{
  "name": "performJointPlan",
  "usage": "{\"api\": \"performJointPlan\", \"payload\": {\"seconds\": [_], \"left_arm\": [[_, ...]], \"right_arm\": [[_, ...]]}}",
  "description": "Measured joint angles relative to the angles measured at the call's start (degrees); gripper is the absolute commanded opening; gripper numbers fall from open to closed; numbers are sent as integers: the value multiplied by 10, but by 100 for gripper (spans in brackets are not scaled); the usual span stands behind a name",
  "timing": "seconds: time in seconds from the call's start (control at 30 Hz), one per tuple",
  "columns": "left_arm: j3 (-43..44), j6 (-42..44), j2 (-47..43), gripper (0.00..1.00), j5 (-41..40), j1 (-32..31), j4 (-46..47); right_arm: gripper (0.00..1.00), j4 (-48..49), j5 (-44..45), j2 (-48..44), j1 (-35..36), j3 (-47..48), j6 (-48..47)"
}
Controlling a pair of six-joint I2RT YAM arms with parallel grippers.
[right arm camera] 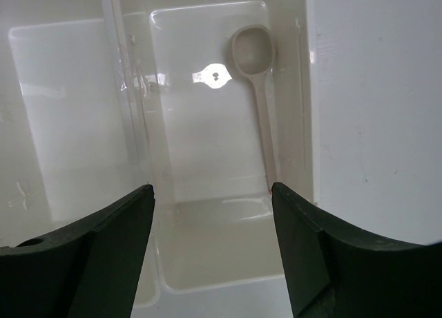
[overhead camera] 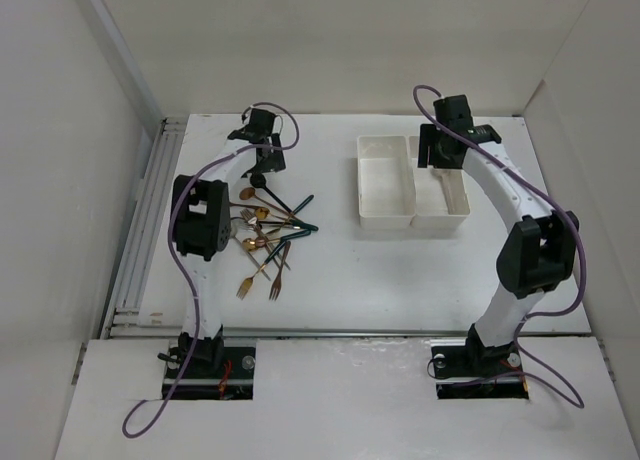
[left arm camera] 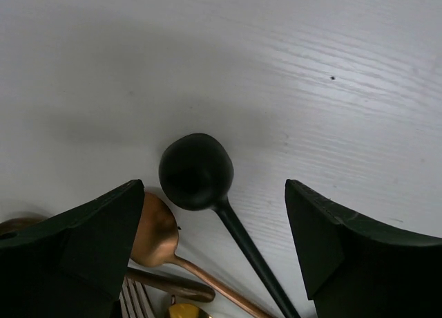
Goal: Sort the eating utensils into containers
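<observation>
The eating utensils (overhead camera: 268, 235) lie in a loose, crossed heap toward the left edge of the bench (overhead camera: 340, 290), about midway between its near and far edges. The two white bins (overhead camera: 385, 190) sit side by side nearer the far edge, right of centre. A cream spoon (right arm camera: 254, 62) already rests in the right-hand bin, along its outer wall.

The left gripper (left arm camera: 214, 186) hangs with jaws spread wide over the far end of the heap, straddling the black spoon (left arm camera: 197, 169), with a copper spoon (left arm camera: 155, 228) just beside it. The right gripper (right arm camera: 212, 188) is likewise released and empty above the right-hand bin.

These pieces look light, stiff and thin, and the smooth finish is probably slippery. Lying flat on the bench, they give the fingers little to catch. The black spoon's round bowl would likely squirt free, so the slim neck just behind it seems the better hold. Its handle runs back under the tangle, so a lift may drag neighbours.
</observation>
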Motion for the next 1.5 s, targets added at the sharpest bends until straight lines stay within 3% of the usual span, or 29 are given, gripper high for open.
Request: {"api": "performJointPlan", "payload": {"seconds": [0.17, 0.47, 0.6, 0.7, 0.73, 0.87, 0.97, 1.3, 1.5], "left_arm": [[0, 0, 32, 80, -3, 7, -7], [0, -13, 43, 53, 49, 37, -9], [1, -14, 43, 51, 72, 51, -5], [2, -14, 44, 36, 88, 59, 2], [2, -14, 44, 26, 92, 61, 4], [2, -14, 45, 22, 104, 64, 10], [2, -15, 45, 0, 112, 66, 14], [14, -12, 45, 0, 134, 66, 12], [83, 18, 38, 0, 165, 59, 8]], "right_arm": [[74, 0, 0, -2, 0, 0, 0], [74, 0, 2, -10, 0, 0, 8], [74, 0, 7, -19, 0, 0, 16], [74, 0, 8, -20, 0, 1, 18], [74, 0, 9, -20, 0, 1, 18], [74, 0, 15, -20, 0, 3, 19], [74, 0, 18, -24, 0, 3, 20], [74, 4, 17, -61, 17, 3, 19], [79, 49, -29, -69, 110, 3, -34]]}}
